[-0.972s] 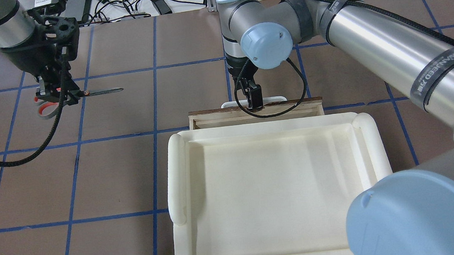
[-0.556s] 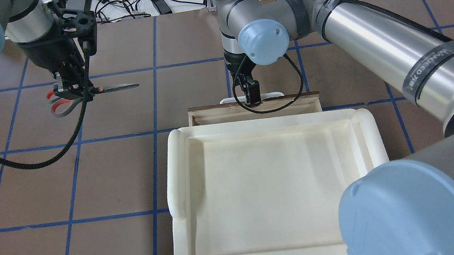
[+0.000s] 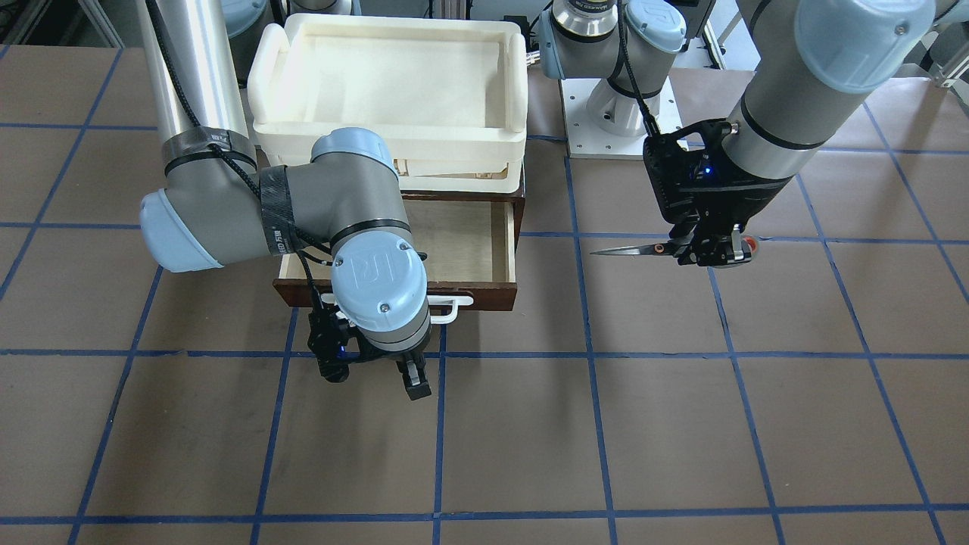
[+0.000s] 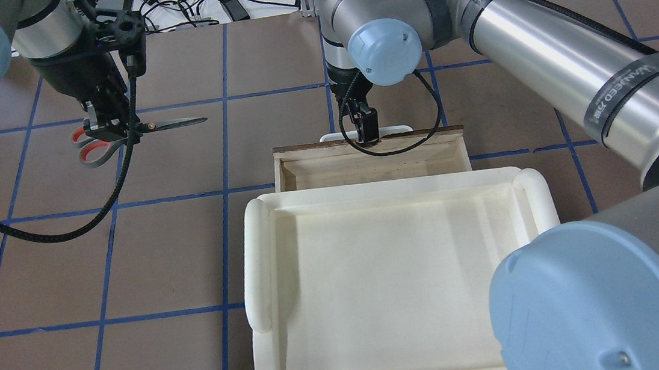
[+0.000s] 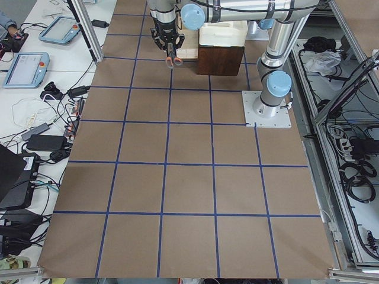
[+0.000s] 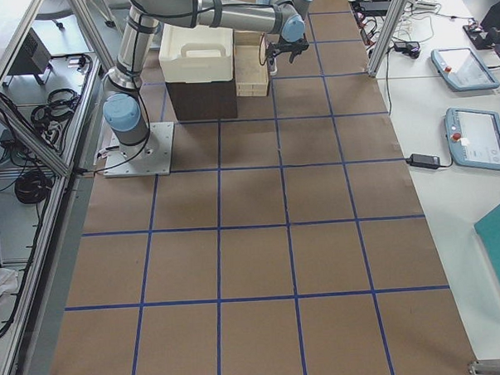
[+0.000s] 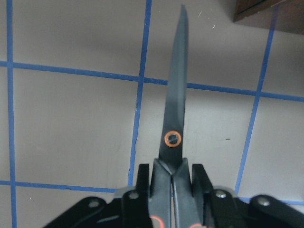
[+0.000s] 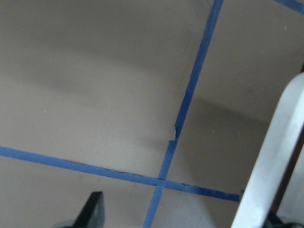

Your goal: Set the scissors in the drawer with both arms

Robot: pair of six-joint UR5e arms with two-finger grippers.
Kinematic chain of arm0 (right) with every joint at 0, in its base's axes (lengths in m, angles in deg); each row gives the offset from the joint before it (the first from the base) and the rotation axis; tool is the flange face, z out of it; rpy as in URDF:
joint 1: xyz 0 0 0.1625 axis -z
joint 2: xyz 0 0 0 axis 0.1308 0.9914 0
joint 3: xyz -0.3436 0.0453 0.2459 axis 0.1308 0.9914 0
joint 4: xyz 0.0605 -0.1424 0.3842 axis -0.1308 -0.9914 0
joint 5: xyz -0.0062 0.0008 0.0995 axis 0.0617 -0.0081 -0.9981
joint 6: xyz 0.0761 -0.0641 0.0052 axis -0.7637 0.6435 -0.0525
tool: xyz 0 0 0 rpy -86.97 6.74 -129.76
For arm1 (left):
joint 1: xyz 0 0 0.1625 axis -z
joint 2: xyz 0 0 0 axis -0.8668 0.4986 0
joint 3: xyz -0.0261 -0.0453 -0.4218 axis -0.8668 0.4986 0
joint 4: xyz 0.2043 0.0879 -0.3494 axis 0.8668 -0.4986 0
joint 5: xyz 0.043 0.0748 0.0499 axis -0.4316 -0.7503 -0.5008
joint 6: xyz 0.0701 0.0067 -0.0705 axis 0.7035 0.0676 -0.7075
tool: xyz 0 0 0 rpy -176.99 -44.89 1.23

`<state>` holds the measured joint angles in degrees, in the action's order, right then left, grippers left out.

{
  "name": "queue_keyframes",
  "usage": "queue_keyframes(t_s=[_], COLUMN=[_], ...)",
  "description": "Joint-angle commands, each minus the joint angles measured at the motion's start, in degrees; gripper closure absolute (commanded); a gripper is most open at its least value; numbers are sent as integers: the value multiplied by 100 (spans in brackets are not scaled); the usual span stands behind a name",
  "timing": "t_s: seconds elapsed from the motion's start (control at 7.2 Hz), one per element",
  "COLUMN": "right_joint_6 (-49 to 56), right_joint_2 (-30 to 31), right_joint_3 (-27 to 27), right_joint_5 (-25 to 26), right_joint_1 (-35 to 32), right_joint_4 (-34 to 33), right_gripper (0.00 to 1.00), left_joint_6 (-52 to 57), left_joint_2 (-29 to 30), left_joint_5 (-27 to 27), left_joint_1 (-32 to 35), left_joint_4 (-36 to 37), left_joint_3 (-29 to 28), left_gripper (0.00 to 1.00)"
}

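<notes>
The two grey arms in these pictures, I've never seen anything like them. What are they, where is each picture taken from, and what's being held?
They are two robot arms fixed at a table, each ending in two-finger jaws. One picture looks over the robot's shoulders, one faces it, two look from the table's ends, two come from wrist cameras. On the table stands a brown drawer, pulled open beneath a cream tray. The left arm holds the scissors in shut jaws off the table, blades toward the drawer. The right arm's jaws stand open by the drawer's white handle.
</notes>
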<state>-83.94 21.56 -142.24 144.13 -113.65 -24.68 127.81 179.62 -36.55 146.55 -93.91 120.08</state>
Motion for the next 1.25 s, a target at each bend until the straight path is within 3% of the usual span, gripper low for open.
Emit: queue_keyframes(t_s=[0.0, 1.11], right_joint_6=[9, 158], right_joint_2=[-84, -181], right_joint_3=[35, 290], right_joint_5=[-11, -28], right_joint_1=[40, 189], right_joint_4=[-83, -92], right_gripper=[0, 0], left_joint_6=[-437, -282], left_joint_2=[34, 25], left_joint_5=[-3, -3], left_joint_1=[282, 372], left_joint_4=[-81, -107], left_joint_3=[-171, -242], left_gripper=[100, 100])
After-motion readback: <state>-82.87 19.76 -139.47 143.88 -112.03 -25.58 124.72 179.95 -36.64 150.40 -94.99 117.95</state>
